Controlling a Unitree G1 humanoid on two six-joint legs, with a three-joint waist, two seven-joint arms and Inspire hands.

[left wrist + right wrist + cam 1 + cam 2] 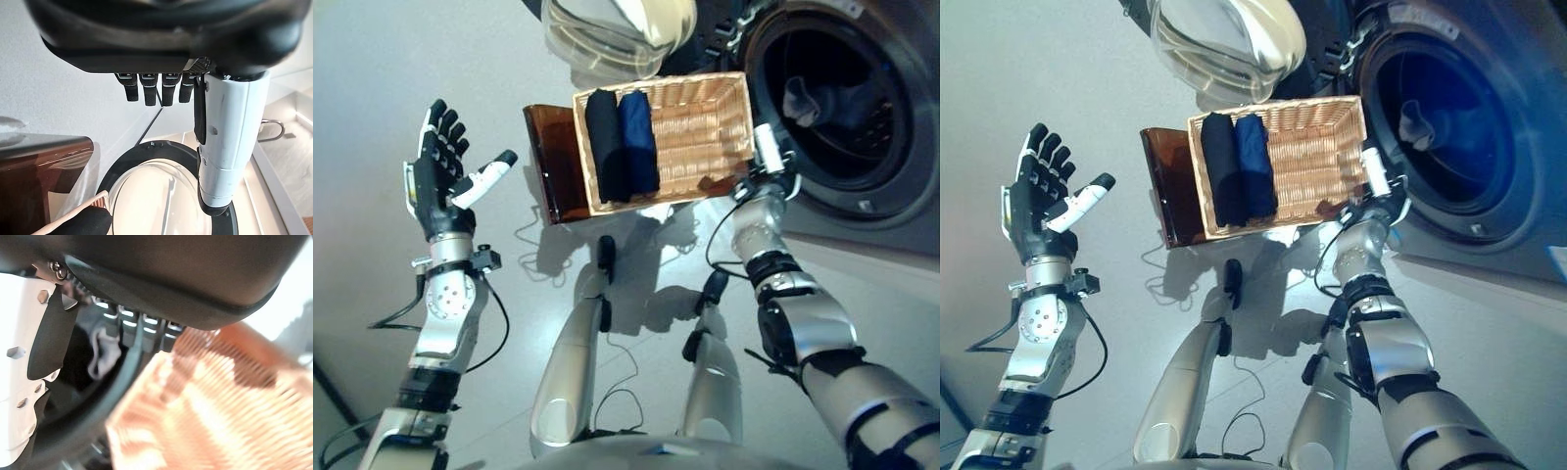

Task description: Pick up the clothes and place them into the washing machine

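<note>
I hold my right hand (pixel 766 157) low between basket (pixel 705 122) and washer drum (pixel 842 108), fingers straight and empty, left hand (pixel 440 181) spread wide aside, two folded clothes (pixel 622 145) waiting in the basket.

A brown, glossy stool (pixel 553 162) stands on the pale grey floor (pixel 431 59), and the wicker basket (pixel 705 122) rests on it, overhanging it to the right so that only the stool's left part shows. The basket's weave is light tan, and its right half lies bare. Shadows of cords fall over the floor just near of the stool.
</note>
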